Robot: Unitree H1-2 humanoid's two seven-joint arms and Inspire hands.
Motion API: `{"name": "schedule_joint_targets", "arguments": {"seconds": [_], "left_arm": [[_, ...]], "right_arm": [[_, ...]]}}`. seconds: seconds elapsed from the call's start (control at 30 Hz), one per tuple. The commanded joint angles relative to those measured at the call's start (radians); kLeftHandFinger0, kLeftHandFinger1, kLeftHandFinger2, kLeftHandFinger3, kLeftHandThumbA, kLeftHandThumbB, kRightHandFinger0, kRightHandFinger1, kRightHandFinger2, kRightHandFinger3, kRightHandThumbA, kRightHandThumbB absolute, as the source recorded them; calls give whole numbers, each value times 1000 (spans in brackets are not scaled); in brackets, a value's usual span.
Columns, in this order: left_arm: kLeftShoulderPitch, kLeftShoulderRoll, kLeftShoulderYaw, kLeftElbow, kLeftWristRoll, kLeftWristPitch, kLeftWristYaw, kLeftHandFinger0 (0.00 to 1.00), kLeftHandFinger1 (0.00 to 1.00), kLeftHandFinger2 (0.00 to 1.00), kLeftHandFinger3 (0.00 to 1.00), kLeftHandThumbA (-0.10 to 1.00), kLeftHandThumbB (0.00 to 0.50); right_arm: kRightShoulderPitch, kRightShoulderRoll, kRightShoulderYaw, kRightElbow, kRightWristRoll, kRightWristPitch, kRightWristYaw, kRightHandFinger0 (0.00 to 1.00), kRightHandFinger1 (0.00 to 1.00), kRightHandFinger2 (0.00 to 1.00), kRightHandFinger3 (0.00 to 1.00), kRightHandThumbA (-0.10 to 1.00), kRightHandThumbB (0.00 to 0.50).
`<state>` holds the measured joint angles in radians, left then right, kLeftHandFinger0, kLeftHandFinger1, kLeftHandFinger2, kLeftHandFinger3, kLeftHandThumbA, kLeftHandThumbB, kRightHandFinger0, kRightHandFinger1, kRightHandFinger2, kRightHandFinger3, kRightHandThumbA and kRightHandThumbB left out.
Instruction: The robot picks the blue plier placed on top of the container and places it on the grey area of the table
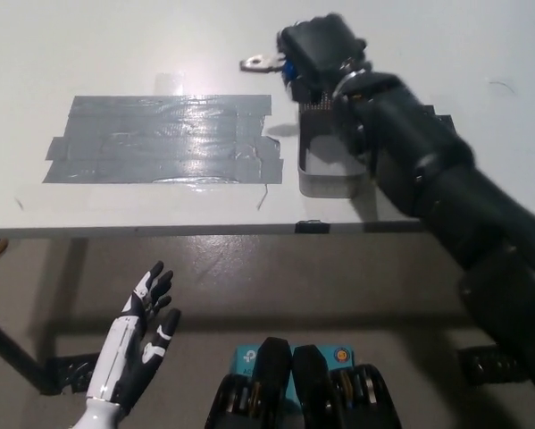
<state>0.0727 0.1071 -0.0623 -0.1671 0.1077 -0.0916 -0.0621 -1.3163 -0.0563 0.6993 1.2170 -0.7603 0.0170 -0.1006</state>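
Plier (265, 63): in the right hand, held above the tabletop, metal nose poking out toward picture left, a bit of blue handle showing by the palm.
Right hand (319, 55): black fingers closed around the plier, raised over the far end of the container.
Container (325, 179): grey tray on the tabletop, just right of the tape patch, partly hidden by the black arm; no plier on it now.
Grey area (164, 138): patch of grey tape strips on the white tabletop (115, 45), nothing on it.
Left hand (142, 335): white, resting low at lower left below the tabletop edge, fingers spread, holding nothing.
Done: pick made, plier clear of the container.
Left: carry toward picture left over the tape, lower, release.
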Motion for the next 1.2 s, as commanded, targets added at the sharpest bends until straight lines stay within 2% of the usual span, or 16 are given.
{"name": "schedule_joint_targets", "arguments": {"seconds": [0.0, 0.03, 0.13, 0.2, 0.23, 0.3, 0.37, 0.5, 0.53, 0.57, 0.6, 0.63, 0.67, 0.83, 1.03, 1.17], "left_arm": [[-4, -11, -18, -27, 16, -17, -2, 1000, 994, 999, 1000, 846, 106], [-6, -13, -21, -27, 20, -16, -1, 1000, 993, 998, 1000, 847, 104], [-15, -14, -35, -28, 33, -11, -2, 1000, 991, 997, 1000, 841, 88], [-10, -19, -46, -22, 34, -20, -2, 1000, 987, 981, 1000, 797, 86], [-6, -22, -54, -13, 38, -34, -1, 1000, 988, 981, 1000, 794, 88], [10, -33, -70, -10, 43, -42, 1, 1000, 985, 982, 1000, 770, 93], [17, -38, -81, -13, 56, -39, 4, 1000, 1000, 985, 1000, 757, 101], [26, -40, -87, -14, 61, -42, 9, 1000, 986, 961, 1000, 735, 94], [28, -38, -88, -11, 56, -47, 6, 1000, 975, 952, 1000, 727, 91], [27, -36, -89, -9, 57, -53, 5, 1000, 972, 946, 1000, 723, 92], [24, -34, -93, -8, 65, -53, 4, 1000, 974, 940, 1000, 730, 96], [24, -33, -94, -10, 67, -52, 4, 1000, 974, 939, 1000, 733, 95], [24, -31, -97, -14, 70, -50, 1, 1000, 976, 938, 1000, 737, 86], [26, -23, -108, -27, 82, -52, -5, 981, 936, 934, 1000, 759, 75], [31, -23, -111, -24, 93, -70, 2, 978, 924, 907, 1000, 792, 86], [25, -21, -105, -30, 97, -54, 1, 1000, 932, 892, 991, 811, 86]], "right_arm": [[-108, 100, -2, 75, -5, -25, -64, 0, 240, 620, 449, -100, 297], [-109, 107, -4, 87, -2, -30, -64, 0, 215, 592, 449, -100, 293], [-110, 155, -3, 127, 1, -34, -55, 0, 125, 483, 771, -100, 271], [-97, 191, -4, 149, 6, -36, -53, 0, 105, 449, 512, -100, 276], [-88, 207, 2, 157, 0, -36, -58, 321, 359, 576, 510, -100, 279], [-69, 225, 12, 162, -10, -40, -78, 174, 221, 363, 419, -100, 317], [-59, 253, 22, 174, -15, -50, -86, 35, 124, 284, 522, -100, 323], [-50, 271, 51, 188, -32, -53, -106, 0, 0, 60, 506, -100, 310], [-44, 270, 55, 189, -33, -56, -118, 12, 46, 120, 563, -100, 302], [-43, 267, 61, 189, -37, -57, -119, 52, 88, 195, 765, -100, 277], [-43, 263, 74, 192, -46, -48, -94, 427, 575, 784, 1000, -83, 207], [-42, 263, 76, 194, -44, -41, -80, 727, 871, 1000, 1000, 36, 244], [-38, 260, 72, 196, -35, -36, -72, 1000, 1000, 1000, 1000, 145, 265], [-33, 246, 60, 194, -20, -23, -85, 1000, 1000, 1000, 1000, 400, 354], [-38, 213, 34, 171, -9, -77, -206, 1000, 1000, 1000, 1000, 520, 345], [-95, 173, 28, 139, -20, -164, -349, 1000, 1000, 1000, 1000, 518, 277]]}}
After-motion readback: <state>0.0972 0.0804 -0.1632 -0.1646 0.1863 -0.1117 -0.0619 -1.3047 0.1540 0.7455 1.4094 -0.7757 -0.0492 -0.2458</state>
